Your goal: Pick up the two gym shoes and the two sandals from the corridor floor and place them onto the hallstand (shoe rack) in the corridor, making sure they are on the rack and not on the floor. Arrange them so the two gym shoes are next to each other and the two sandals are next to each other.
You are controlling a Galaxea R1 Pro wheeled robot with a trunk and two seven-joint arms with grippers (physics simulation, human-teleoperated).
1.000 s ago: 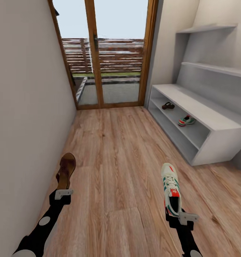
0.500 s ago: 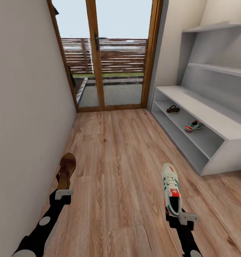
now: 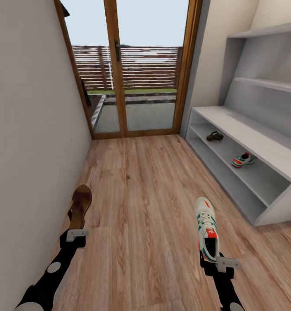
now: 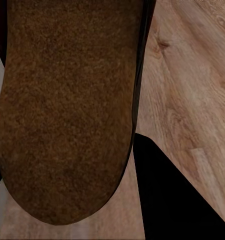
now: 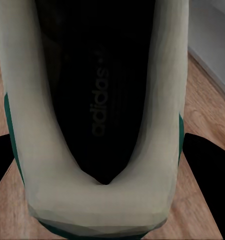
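The whole head view has shifted, so the camera moved. The shoe rack (image 3: 266, 144) now sits further toward the right edge, and the glass door (image 3: 132, 65) looms larger at the top.

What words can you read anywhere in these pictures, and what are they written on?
"adidas": printed on the dark insole inside the sneaker held by the right gripper.
Red patch on that sneaker's tongue in the head view: too small to read.
Sandal in the left gripper: no writing shows.
Sneaker and sandal on the shoe rack: too small to read.
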